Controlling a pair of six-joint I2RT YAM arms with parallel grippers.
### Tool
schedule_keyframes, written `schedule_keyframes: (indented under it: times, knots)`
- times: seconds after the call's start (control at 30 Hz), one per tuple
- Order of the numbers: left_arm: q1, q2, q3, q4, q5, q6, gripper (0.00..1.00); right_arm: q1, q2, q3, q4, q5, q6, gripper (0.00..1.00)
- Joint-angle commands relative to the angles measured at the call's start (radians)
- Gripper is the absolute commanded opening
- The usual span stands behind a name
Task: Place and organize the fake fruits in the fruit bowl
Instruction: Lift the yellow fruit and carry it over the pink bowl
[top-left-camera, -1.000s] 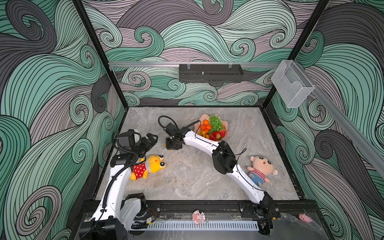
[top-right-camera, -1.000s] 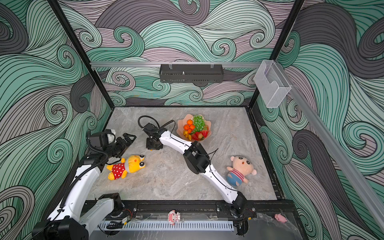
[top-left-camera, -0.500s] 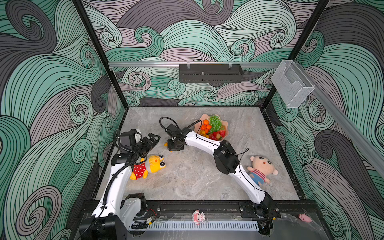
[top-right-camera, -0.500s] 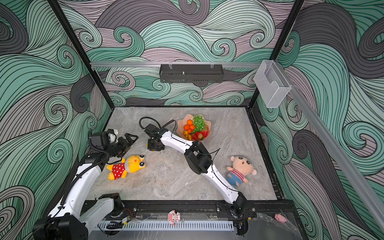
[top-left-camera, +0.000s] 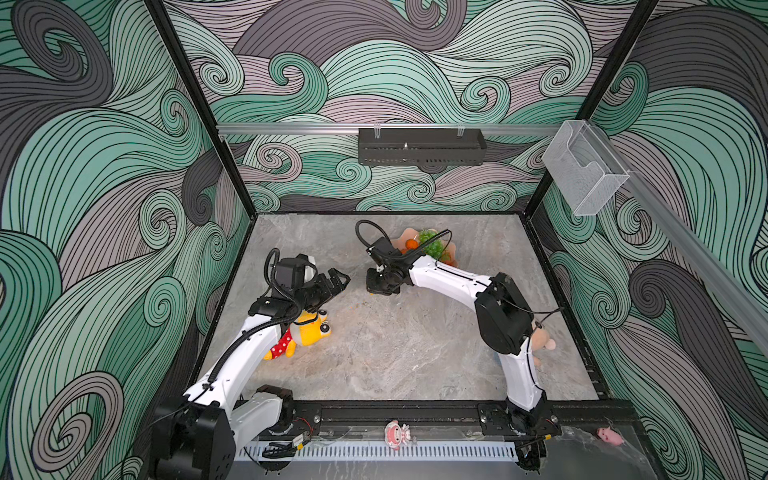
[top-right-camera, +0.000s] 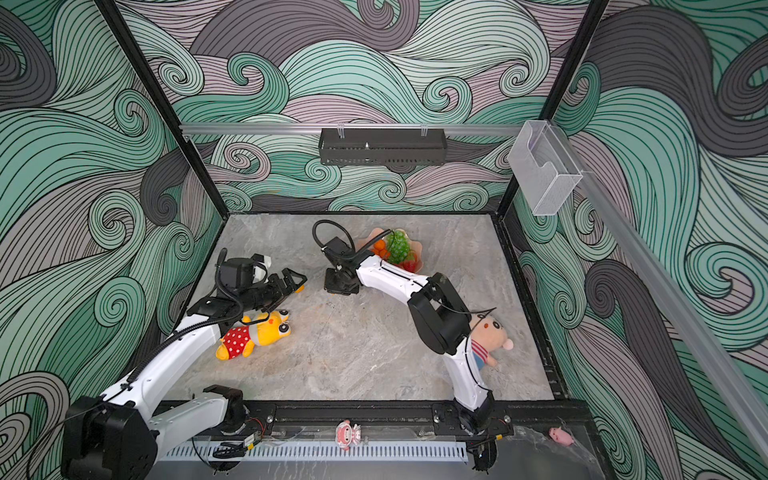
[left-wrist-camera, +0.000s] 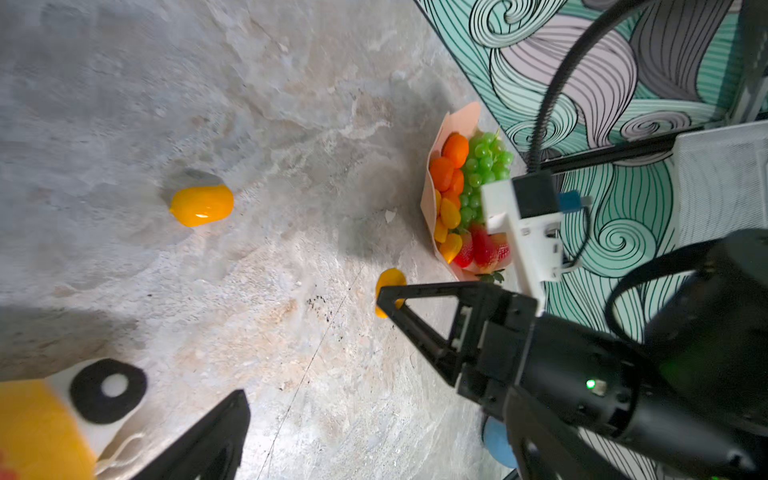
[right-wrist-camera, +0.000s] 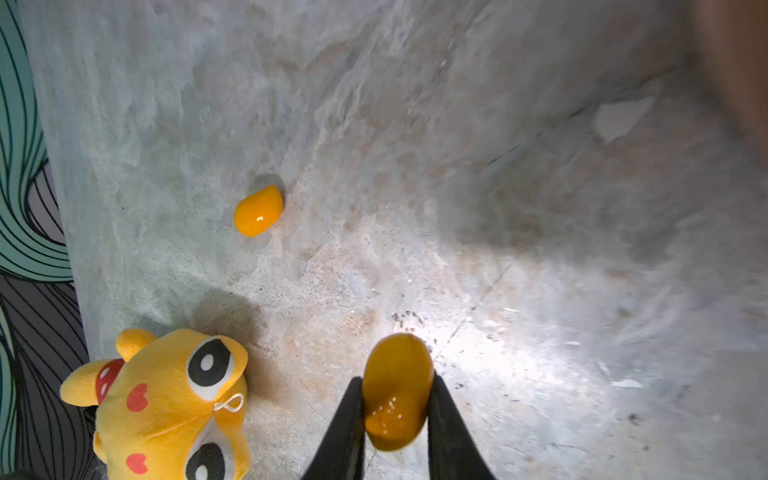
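My right gripper (right-wrist-camera: 395, 380) is shut on a small oval yellow-orange kumquat (right-wrist-camera: 397, 390), low over the marble table; in both top views it (top-left-camera: 380, 289) (top-right-camera: 338, 289) hangs left of the fruit bowl. The peach-pink fruit bowl (top-left-camera: 453, 249) (top-right-camera: 417, 249) (left-wrist-camera: 461, 116) holds the green grape bunch (top-right-camera: 398, 245), tangerines (left-wrist-camera: 455, 149), strawberries (left-wrist-camera: 482, 249) and kumquats (left-wrist-camera: 451, 214). Another kumquat (left-wrist-camera: 202, 205) (right-wrist-camera: 258, 210) lies loose on the table. My left gripper (top-left-camera: 336, 280) (top-right-camera: 297, 282) (left-wrist-camera: 382, 457) is open and empty, above the yellow plush.
The yellow plush toy with red dotted shorts (top-left-camera: 309, 330) (top-right-camera: 257, 334) (right-wrist-camera: 174, 399) lies under the left arm. A plush doll in a striped shirt (top-right-camera: 488, 336) lies half hidden behind the right arm's elbow. Patterned walls enclose the table.
The right jaws have closed further on the kumquat, and that gripper has shifted right, toward the bowl. The left gripper has also moved right, over the plush.
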Motion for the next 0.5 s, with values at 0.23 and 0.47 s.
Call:
schedule_keyframes:
  times: [0.23,0.47]
  knots:
    - [-0.135,0.183,0.184,0.106,-0.082,-0.006,0.99,-0.168,-0.12,-0.081,-0.017,0.05,-0.157,0.22]
    - [-0.176,0.275,0.261,0.117,-0.087,0.008,0.99,-0.236,-0.059,-0.008,-0.054,0.024,-0.227,0.22]
